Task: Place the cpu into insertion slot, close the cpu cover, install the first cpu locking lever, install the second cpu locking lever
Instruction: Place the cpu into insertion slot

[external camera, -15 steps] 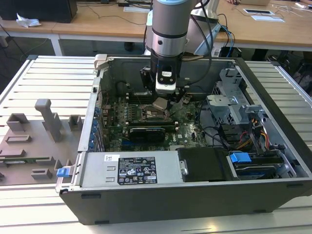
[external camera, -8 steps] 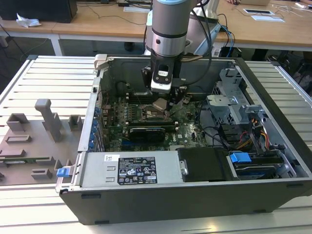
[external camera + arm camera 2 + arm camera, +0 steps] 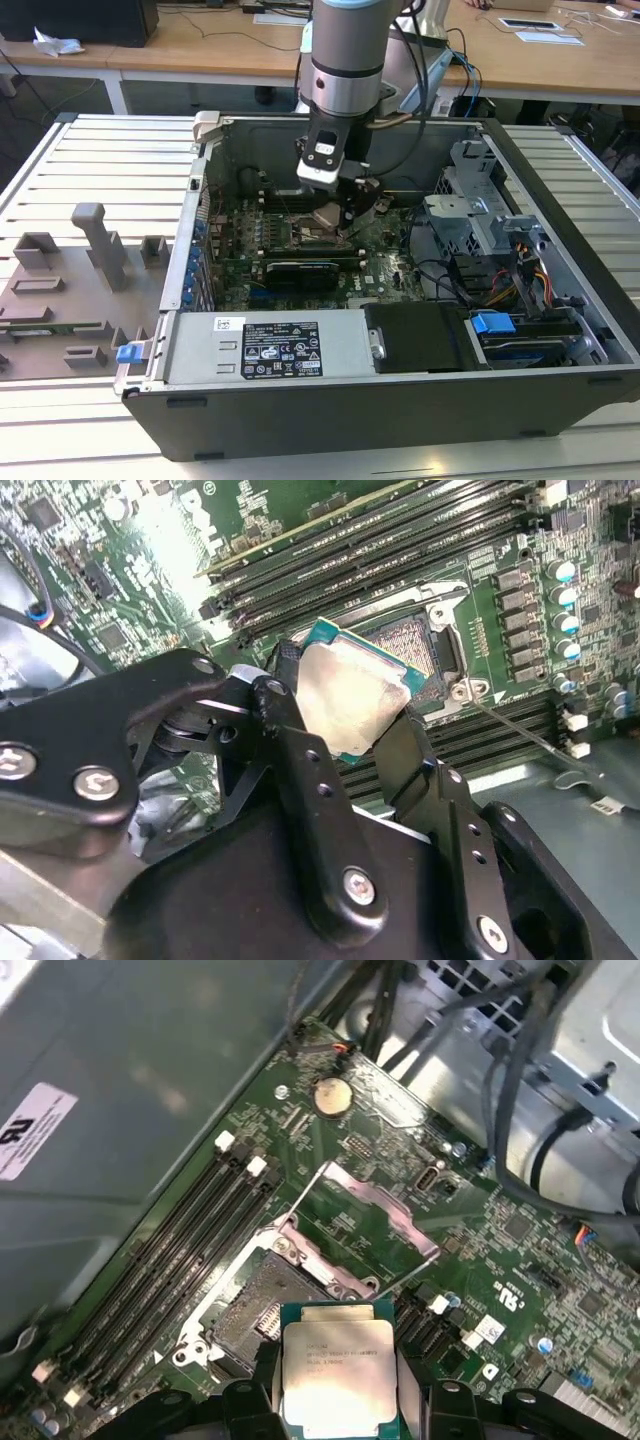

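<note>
My gripper (image 3: 338, 215) is inside the open computer case, shut on the cpu (image 3: 350, 695), a silver-topped square chip with a green rim. One black finger (image 3: 295, 750) presses each of two opposite edges. The chip hangs tilted just above and beside the insertion slot (image 3: 255, 1305), whose dark contact field lies bare inside a silver border. The slot also shows beyond the chip in the second wrist view (image 3: 415, 645). The cpu cover (image 3: 385, 1210), a thin silver frame, stands swung up at the slot's far side. A thin metal locking lever (image 3: 520, 735) sticks out past the slot, unlatched.
Long black memory slots (image 3: 170, 1260) run along one side of the socket. Cables (image 3: 520, 1080) and a metal drive cage (image 3: 480, 215) crowd the exterior view's right. The power supply (image 3: 270, 350) lines the case front. A grey fixture tray (image 3: 70, 290) lies outside the case on the exterior view's left.
</note>
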Tool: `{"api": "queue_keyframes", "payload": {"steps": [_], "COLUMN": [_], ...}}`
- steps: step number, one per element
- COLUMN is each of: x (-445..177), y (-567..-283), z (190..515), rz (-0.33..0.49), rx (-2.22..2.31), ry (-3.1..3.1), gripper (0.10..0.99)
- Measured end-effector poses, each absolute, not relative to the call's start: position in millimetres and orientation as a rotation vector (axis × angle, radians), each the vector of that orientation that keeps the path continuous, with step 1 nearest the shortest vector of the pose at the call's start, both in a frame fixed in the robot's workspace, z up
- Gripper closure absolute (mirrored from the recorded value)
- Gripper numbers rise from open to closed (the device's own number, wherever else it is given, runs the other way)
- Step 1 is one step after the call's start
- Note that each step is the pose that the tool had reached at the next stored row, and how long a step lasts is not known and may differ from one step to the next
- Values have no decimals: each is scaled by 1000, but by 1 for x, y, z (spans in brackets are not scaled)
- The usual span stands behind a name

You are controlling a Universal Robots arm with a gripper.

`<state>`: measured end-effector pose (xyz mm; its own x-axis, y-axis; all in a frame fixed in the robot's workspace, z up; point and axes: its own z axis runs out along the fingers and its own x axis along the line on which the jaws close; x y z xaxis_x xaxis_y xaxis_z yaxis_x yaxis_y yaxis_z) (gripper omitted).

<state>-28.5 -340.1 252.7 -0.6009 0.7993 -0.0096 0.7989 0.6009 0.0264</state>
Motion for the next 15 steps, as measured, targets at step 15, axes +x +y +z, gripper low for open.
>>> {"api": "queue_keyframes", "payload": {"steps": [15], "x": [-29], "y": [-340], "z": [252], "rz": [-3], "rx": [1649], "ry": [2636], "gripper": [541]}}
